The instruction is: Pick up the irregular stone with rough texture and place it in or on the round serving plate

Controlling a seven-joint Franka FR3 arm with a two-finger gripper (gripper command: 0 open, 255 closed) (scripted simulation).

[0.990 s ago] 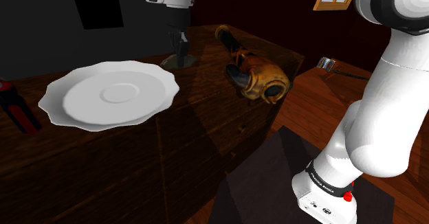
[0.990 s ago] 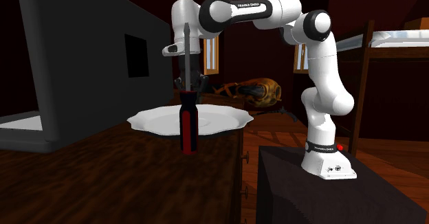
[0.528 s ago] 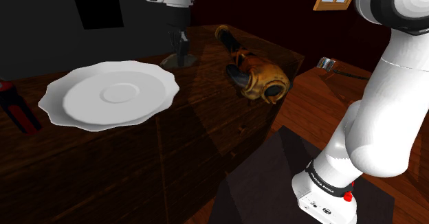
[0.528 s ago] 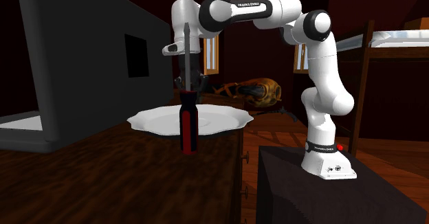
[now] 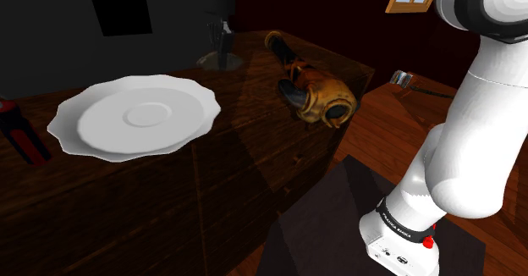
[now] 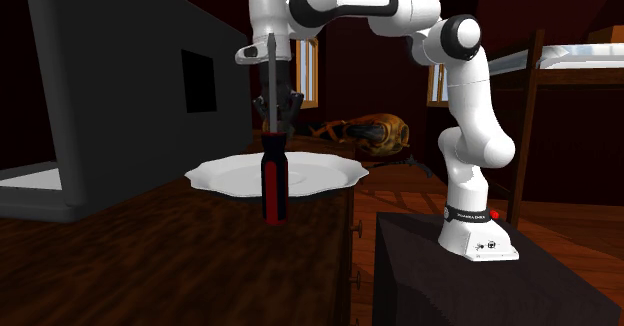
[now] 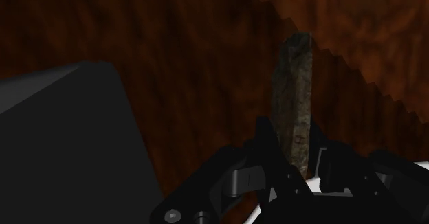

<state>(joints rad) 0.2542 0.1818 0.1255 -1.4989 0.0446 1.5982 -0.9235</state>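
The black two-finger hand (image 7: 295, 146) is pinching a thin, rough, grey-brown mottled slab of stone (image 7: 292, 85). The stone stands on edge between the two fingers and juts out well past their tips over dark reddish wood. In the shoulder view the hand (image 5: 222, 39) points down from the top edge, with the stone (image 5: 220, 60) showing as a pale grey shape right under it, above the far part of the dark wooden worktop (image 5: 169, 198). Whether the stone's lower end touches the wood cannot be told.

The round white plate with a scalloped rim (image 5: 85, 135) lies flat on the worktop, nearer the camera and toward the shoulder view's left, apart from the hand. A brown and brass-coloured vessel (image 5: 317, 96) lies on its side toward the shoulder view's right of the hand, near the worktop's edge.

In the second exterior view the hand (image 6: 281, 114) hangs behind the plate (image 6: 330, 179). A screwdriver with a red and black handle (image 6: 271, 179) stands upright in front, its shaft crossing the hand. A big grey box with a black square on its side stands on the worktop. The white arm's base sits on the dark box stand (image 6: 470, 289).
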